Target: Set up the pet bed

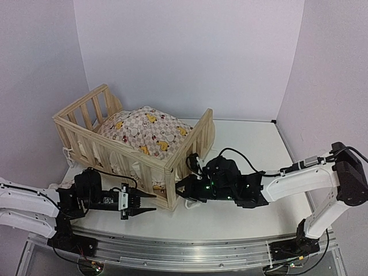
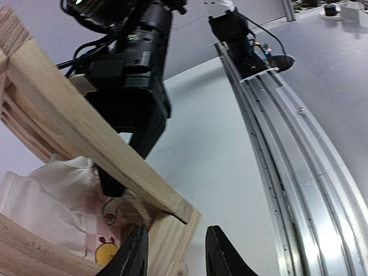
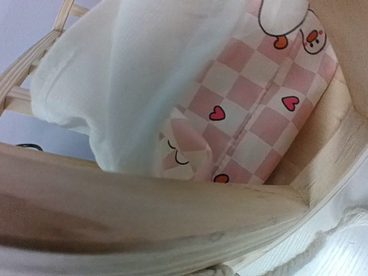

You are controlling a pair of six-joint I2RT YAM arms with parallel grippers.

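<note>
The pet bed stands on the left half of the white surface (image 1: 247,149), turned at an angle, with one corner towards the two arms. It has two parts. One is a frame (image 1: 109,142) of light pine with slatted rails on the near long side and on the far left end. The other is a cushion (image 1: 150,133) lying inside it, bulging up above the rails in the middle. The cushion is in pink and white checks with yellow ducks, and it has a cream ruffle. In the right wrist view the cushion (image 3: 253,103) shows two red hearts and part of one duck, and most of the ruffle is blurred.

The left gripper (image 1: 148,204) is just beside the near corner post, a little short of it. Its fingers (image 2: 135,256) stand partly apart and hold nothing. In its own camera the bottom of the post appears between them.

The right gripper (image 1: 185,187) is at the same corner from the other side, low by the end board. Its fingers are closed together. They do not show in the right wrist view, so I cannot tell if they hold something. A white cord (image 3: 313,250) lies at the lower edge there, cut off by the picture.
</note>
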